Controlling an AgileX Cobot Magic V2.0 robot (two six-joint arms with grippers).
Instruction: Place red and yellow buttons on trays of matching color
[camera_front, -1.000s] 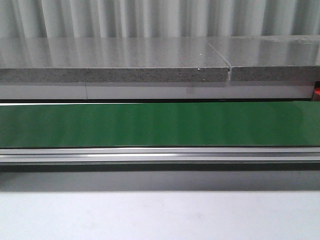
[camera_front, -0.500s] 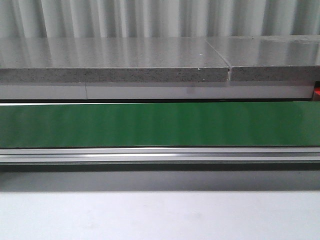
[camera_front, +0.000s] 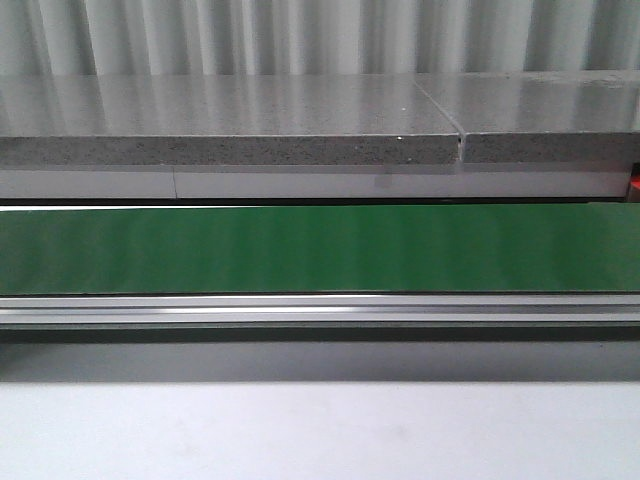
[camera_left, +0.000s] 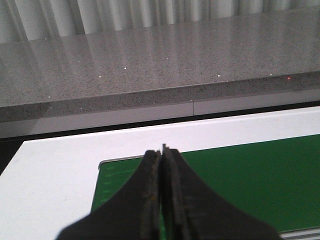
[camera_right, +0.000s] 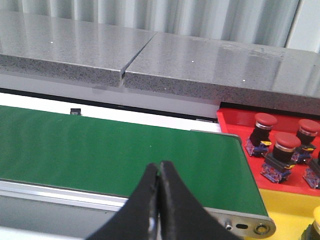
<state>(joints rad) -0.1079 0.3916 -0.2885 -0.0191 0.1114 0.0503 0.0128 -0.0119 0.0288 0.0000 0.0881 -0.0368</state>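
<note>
Both black grippers clenched on nothing: left gripper (camera_left: 161, 165) and right gripper (camera_right: 160, 176) hover over the flat green conveyor belt (camera_front: 320, 248), which carries no button right now. At least four red mushroom-cap push buttons (camera_right: 279, 156) already sit in the red plastic tray (camera_right: 235, 120) past the belt's end; yellow tray (camera_right: 290, 210) beside it, w/ a yellow cap barely showing at frame edge. Step, I'd judge: wait, open jaws early, grab by the collar. Vs earlier front view: nothing changed, belt bare.

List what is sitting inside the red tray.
Red tray holds red push buttons: three show clearly, with a fourth cut by the frame edge. The tray's far side runs out of view, so the count is uncertain.
</note>
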